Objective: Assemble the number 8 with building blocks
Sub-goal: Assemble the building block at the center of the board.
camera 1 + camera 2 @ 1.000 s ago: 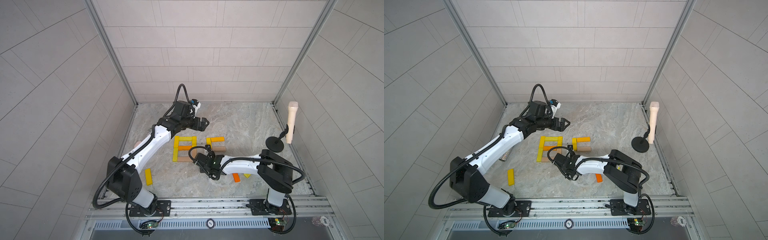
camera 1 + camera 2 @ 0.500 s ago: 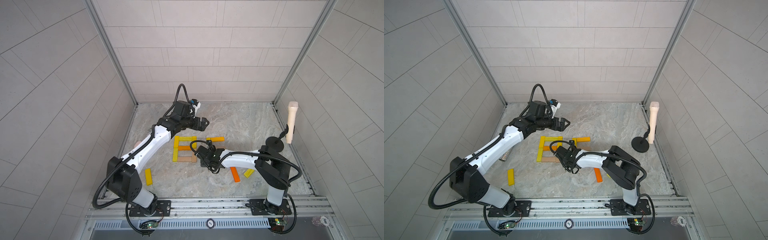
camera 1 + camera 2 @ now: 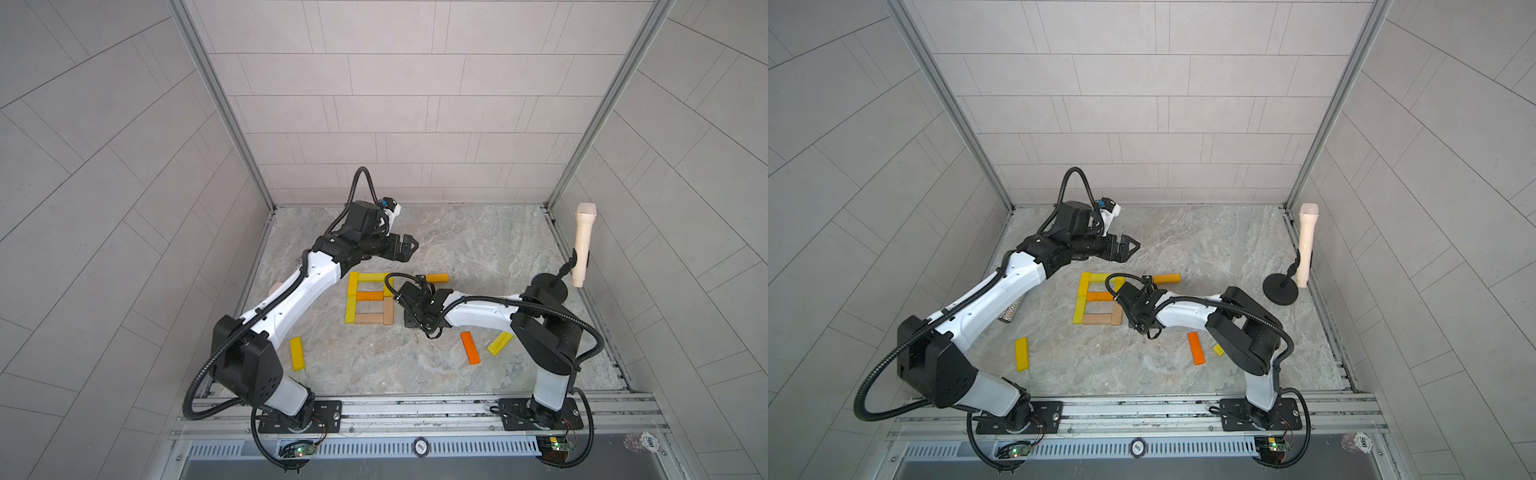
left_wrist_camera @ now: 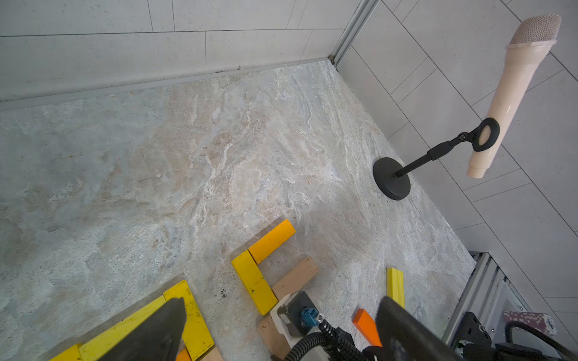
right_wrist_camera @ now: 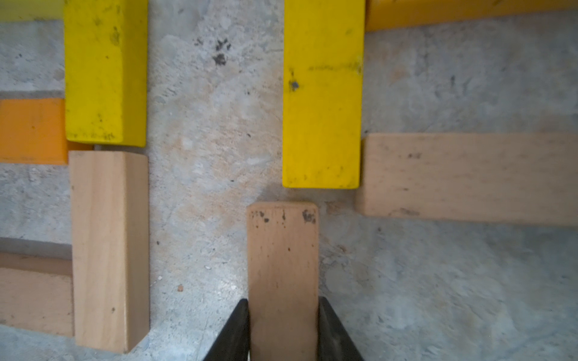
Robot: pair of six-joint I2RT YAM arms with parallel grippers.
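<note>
While the right gripper (image 5: pixel 283 299) clasps a tan block (image 5: pixel 281 250), a second 8 is part-built on the counter (image 3: pixel 457 249).
One 8 (image 3: pixel 370 296) of seven blocks lies whole, left of centre. Just right of it the new figure has a top bar (image 5: pixel 469 12), a yellow upright (image 5: pixel 322 93) and a middle bar (image 5: pixel 469 178). The tan block sits just near of the upright, a small gap between them, slightly out of line. By my judgement three places remain, matching three loose pieces: a yellow block (image 3: pixel 297 353) near left, an orange block (image 3: pixel 470 347) and a yellow spare (image 3: pixel 499 343) near right. The left gripper (image 3: pixel 404 248) hovers spread wide and empty, far of the whole 8.
</note>
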